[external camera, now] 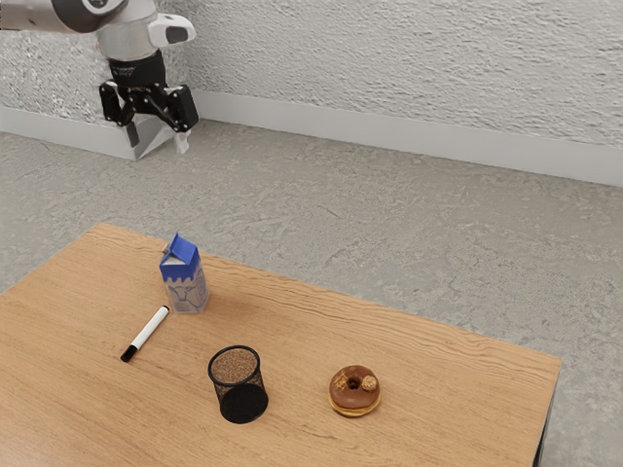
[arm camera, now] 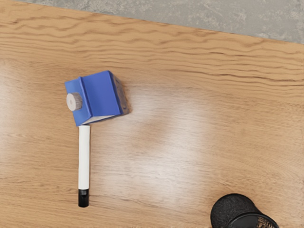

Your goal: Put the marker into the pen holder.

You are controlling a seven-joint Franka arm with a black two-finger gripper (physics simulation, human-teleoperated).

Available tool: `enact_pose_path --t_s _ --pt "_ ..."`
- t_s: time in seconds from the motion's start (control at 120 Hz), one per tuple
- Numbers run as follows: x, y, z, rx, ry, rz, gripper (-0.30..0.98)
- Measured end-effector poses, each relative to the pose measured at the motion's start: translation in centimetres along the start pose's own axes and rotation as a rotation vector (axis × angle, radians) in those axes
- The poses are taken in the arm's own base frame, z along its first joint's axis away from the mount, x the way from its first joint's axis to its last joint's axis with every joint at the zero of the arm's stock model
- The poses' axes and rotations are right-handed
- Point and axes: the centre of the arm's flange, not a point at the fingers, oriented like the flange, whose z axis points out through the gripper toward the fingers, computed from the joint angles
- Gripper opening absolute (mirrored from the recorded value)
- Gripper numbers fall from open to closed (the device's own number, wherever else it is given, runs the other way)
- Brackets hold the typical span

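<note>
Exterior view, lower half: your desk (external camera: 419,360) is the biggest thing, wood-topped, carrying everything you need. Up in that view's upper left hangs your pincer (external camera: 158,142), well above the desk, its fingers spread wide with nothing between them.

Left of centre stands the milk carton (external camera: 185,282), upright. Lower down, near the middle, is the pen holder (external camera: 243,402), an open-topped mesh cup; the doughnut (external camera: 354,391) sits apart from it, toward the exterior view's right.

Your marker (external camera: 146,333) lies flat toward the exterior view's left, its white end just beside the carton, its black cap (arm camera: 83,198) pointing away. Expect it to be light and stiff, hard to crush but smooth and round, so it could roll or swivel if only one finger meets it. Come straight down and pinch squarely across the barrel, a little toward the cap from its middle: that should keep you clear of the carton and leave the white end free to go into the cup first. Firm, even pressure should do; a lopsided pinch may let it pivot as you tip it upright.
</note>
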Motion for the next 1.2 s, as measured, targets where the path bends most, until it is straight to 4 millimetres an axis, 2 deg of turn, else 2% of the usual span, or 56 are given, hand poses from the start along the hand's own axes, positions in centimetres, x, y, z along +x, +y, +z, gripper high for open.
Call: enact_pose_path --t_s 0.117,0.242,0.275,0.292,0.367,0.417,0.633,0.808,0.917,1.075,1.2 --pt "-0.2 0.4 -0.3 -0.002 0.001 -0.002 0.69" --pt "-0.4 -0.2 -0.5 -0.003 0.0 -0.019 0.69" --pt "-1.1 -0.5 -0.1 -0.003 -0.009 -0.024 0.69" --pt "-1.6 -0.6 0.6 -0.004 -0.019 -0.026 0.69" --pt "-3.2 -1.2 8.1 0.009 -0.12 -0.036 0.69" --pt "-3.9 -1.8 12.0 0.016 -0.155 -0.044 0.69" --pt "-5.8 -6.4 23.6 0.015 -0.188 -0.136 0.69" --pt "-6.0 -8.6 26.9 0.017 -0.153 -0.179 0.69" --pt "-4.7 -9.4 29.4 0.05 -0.115 -0.162 0.69" --pt "-2.0 -8.0 32.1 0.077 -0.049 -0.092 0.69" --pt "-2.7 -8.1 35.4 0.072 -0.037 -0.074 0.69"
